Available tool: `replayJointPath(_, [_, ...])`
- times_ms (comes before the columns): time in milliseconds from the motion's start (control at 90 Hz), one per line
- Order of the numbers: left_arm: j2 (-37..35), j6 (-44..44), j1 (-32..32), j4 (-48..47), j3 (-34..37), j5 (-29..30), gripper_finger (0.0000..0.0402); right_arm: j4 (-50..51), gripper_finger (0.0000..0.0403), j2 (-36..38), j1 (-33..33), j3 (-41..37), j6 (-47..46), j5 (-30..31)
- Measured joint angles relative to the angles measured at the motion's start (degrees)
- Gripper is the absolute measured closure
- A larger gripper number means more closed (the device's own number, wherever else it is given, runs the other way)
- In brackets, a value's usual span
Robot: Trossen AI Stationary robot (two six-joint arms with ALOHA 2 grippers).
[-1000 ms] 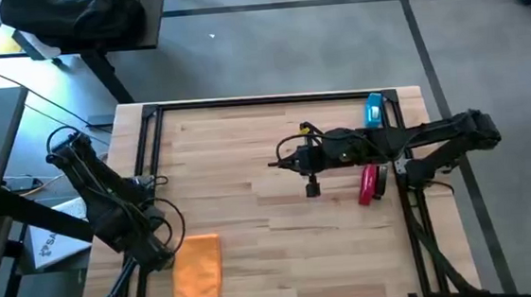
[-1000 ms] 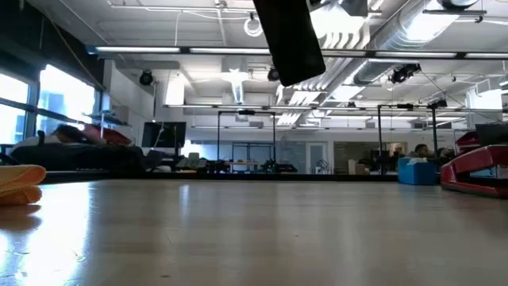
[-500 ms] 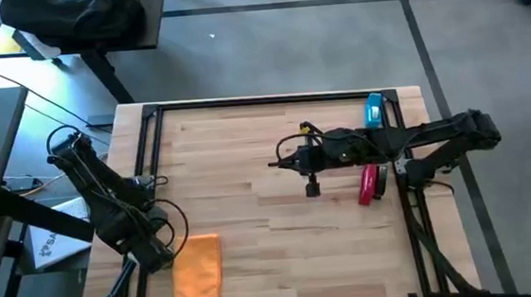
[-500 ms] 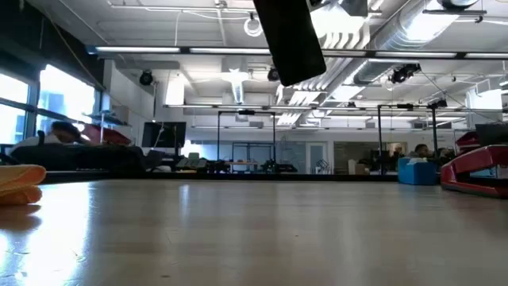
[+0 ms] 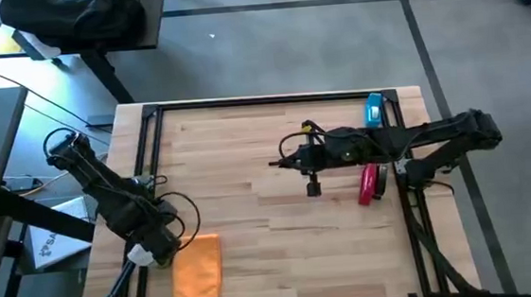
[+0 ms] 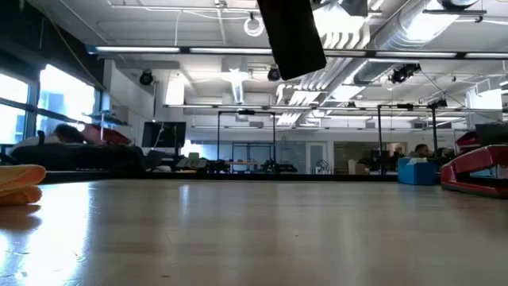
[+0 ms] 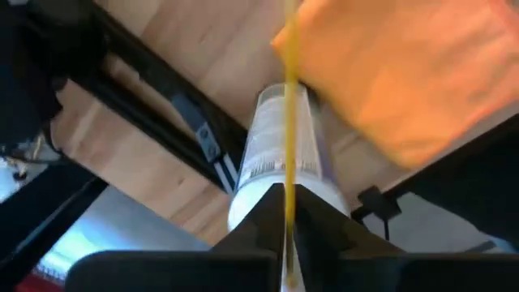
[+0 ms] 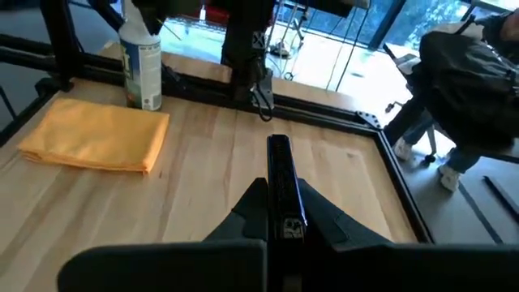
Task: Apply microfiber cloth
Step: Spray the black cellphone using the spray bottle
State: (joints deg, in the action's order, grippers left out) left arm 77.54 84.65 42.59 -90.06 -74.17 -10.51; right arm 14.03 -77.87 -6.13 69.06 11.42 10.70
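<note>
On the table — one microfiber cloth (image 5: pixel 197 267); left gripper (image 5: pixel 141 256) clamps one spray bottle (image 8: pixel 141 61), right gripper (image 5: pixel 311 185) one phone (image 8: pixel 281 186).

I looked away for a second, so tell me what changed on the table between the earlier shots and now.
The left gripper, shut on a white spray bottle, moved toward the microfiber cloth and now sits at its edge. The right gripper stayed over the table's middle, shut on the black phone. The cloth, the red object and the blue object did not move.
</note>
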Motion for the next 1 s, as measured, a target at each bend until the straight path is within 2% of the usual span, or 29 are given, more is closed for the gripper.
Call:
replayJointPath(211, [-0.04,-3.66,-3.01,0.04,0.00,2.03,0.0401,0.54,0.0403,0.83,-0.02,0.02,-0.24,-0.02])
replayJointPath(433, [-1.89,-5.19,-3.96,0.05,-0.02,-1.17,0.0395,1.41,0.0403,0.86,-0.01,0.02,-0.65,-0.07])
replayJointPath(600, [-4.34,-3.48,-2.59,0.04,-0.02,-5.95,0.0348,2.70,0.0403,0.86,-0.29,0.02,-0.94,-0.11])
replayJointPath(811, [-7.12,-2.81,-2.45,0.06,-0.02,-6.65,0.0272,2.51,0.0403,0.86,-0.33,0.02,-0.83,-0.11])
replayJointPath(900, [-7.70,-1.74,-2.45,0.19,-0.04,-7.64,0.0252,2.60,0.0403,0.86,-0.33,0.02,-0.87,-0.11])
replayJointPath(1000, [-7.76,0.29,-1.52,1.43,-0.04,-11.75,0.0241,2.92,0.0403,0.86,-0.34,0.02,-0.87,-0.11])
